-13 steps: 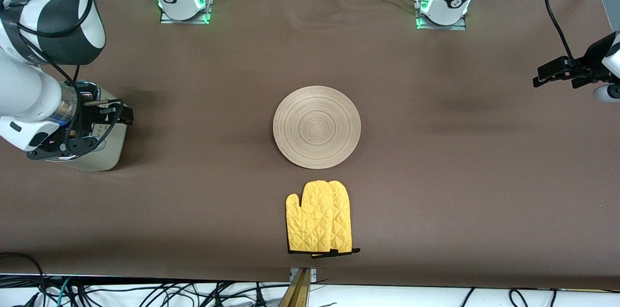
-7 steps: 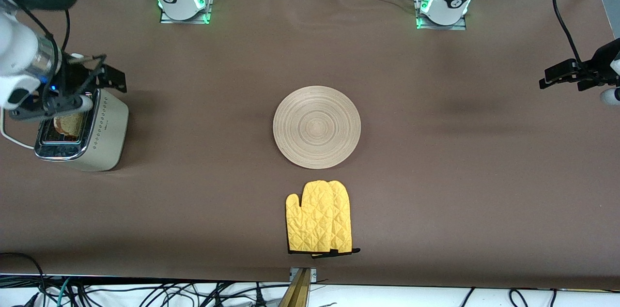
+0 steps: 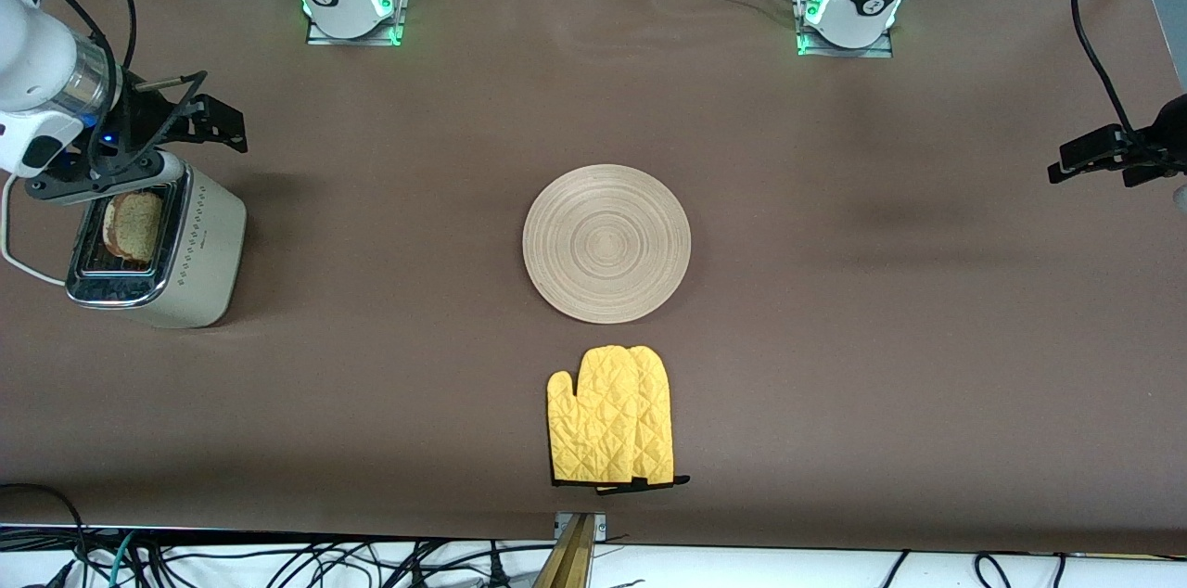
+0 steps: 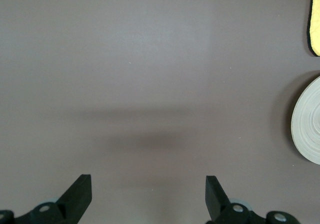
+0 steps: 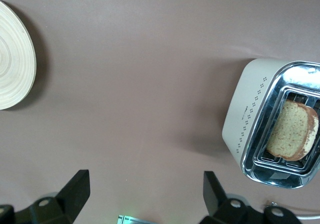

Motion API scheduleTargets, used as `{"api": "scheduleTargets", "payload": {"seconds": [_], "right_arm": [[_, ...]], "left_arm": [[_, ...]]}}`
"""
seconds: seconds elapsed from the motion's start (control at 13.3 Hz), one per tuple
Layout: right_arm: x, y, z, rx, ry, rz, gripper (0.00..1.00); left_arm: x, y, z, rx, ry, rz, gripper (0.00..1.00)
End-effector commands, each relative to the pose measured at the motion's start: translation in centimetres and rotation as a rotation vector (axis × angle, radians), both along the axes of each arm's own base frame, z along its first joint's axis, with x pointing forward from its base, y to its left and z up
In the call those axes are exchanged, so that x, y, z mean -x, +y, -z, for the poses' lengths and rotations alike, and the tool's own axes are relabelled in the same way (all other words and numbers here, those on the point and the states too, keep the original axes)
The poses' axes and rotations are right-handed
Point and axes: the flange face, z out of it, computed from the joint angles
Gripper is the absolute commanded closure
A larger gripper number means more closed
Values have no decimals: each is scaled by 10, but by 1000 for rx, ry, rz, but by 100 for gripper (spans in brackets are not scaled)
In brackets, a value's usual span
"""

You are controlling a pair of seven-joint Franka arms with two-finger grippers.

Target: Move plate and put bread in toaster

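bread slice (image 3: 134, 225) is sitting in toaster (image 3: 158, 259) | right hand (image 3: 199, 120) is hovering high up, off to one side of it, wide, empty | left hand (image 3: 1099, 152) is waiting wide, well apart from plate (image 3: 606, 243)

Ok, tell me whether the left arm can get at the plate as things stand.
Probably yes. The left gripper is open and empty over bare table at its own end, and nothing lies between it and the plate. The mitt lies nearer the camera, out of the way.

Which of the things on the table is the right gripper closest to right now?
The toaster, at the right arm's end with the bread in its slot. The right gripper hangs high up and to one side of it; the plate and mitt lie mid-table.
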Motion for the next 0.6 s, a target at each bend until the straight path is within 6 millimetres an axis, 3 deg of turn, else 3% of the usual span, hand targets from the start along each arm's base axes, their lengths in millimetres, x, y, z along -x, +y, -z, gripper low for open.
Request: {"api": "scheduleTargets", "payload": {"seconds": [0.0, 0.38, 0.53], "right_arm": [[6, -1, -6, -13, -15, -6, 0], [10, -4, -17, -5, -26, -2, 0], [8, -1, -13, 1, -19, -4, 0]], "left_arm": [[-4, -3, -8, 13, -2, 17, 0], [-4, -6, -8, 13, -3, 29, 0], [-4, -2, -8, 13, -3, 26, 0]]}}
